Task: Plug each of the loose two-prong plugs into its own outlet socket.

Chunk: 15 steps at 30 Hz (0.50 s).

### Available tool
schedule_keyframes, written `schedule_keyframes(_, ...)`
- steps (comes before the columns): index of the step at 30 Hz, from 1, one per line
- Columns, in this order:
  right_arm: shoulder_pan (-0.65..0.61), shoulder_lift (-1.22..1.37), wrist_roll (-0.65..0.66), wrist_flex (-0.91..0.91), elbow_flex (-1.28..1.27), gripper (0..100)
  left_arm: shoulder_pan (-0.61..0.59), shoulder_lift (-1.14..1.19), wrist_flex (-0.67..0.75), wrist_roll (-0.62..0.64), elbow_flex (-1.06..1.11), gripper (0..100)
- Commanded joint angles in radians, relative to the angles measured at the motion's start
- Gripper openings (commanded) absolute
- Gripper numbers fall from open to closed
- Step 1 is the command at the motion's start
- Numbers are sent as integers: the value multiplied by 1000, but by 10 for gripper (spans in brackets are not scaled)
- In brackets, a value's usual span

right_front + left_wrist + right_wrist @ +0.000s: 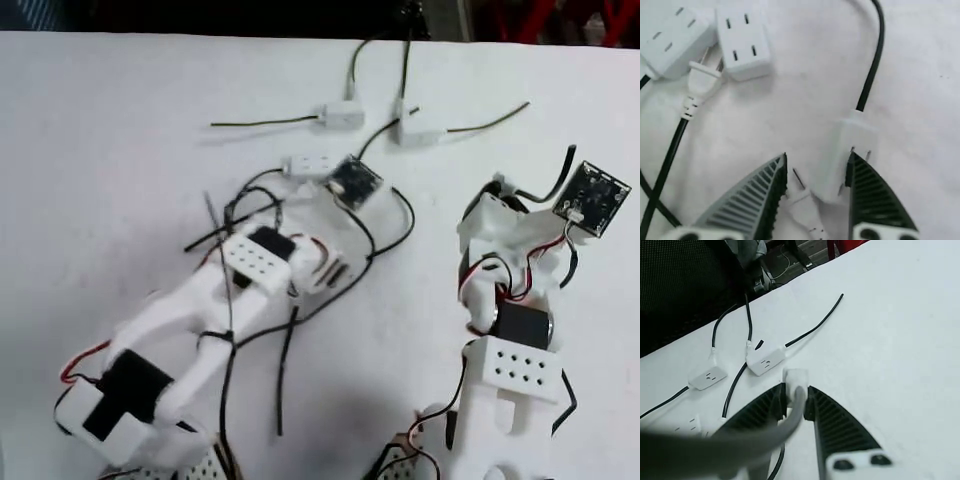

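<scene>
— Where the left arm stretches toward mid-frame in the high view, how do its jaws stand?
— Wide apart, gripping nothing. In the left wrist view a loose plug lies on the desk between them at bottom centre. A white corded block sits just beside one jaw's tip.
— And the upper left of that frame?
— An outlet socket beside a second socket, with another plug just below, its prongs toward them.
— The right jaws?
— Nearly together, clamped on a white plug at lower centre of the right wrist view; a nearby socket lies just up-left.
</scene>
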State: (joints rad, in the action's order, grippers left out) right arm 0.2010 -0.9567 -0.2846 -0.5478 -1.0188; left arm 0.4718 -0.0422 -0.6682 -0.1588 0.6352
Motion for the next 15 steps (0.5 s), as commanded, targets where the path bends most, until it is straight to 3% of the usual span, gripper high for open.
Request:
schedule_keyframes(1, 4, -22, -9, 21, 28, 18, -73, -2, 20, 6, -41, 199)
schedule_keyframes(11, -47, -13, -2, 10, 26, 18, -81, 62, 17, 6, -57, 199)
schedule_keyframes(15, -47, -19, 0, 1, 26, 18, -88, 65, -68, 6, -135, 197)
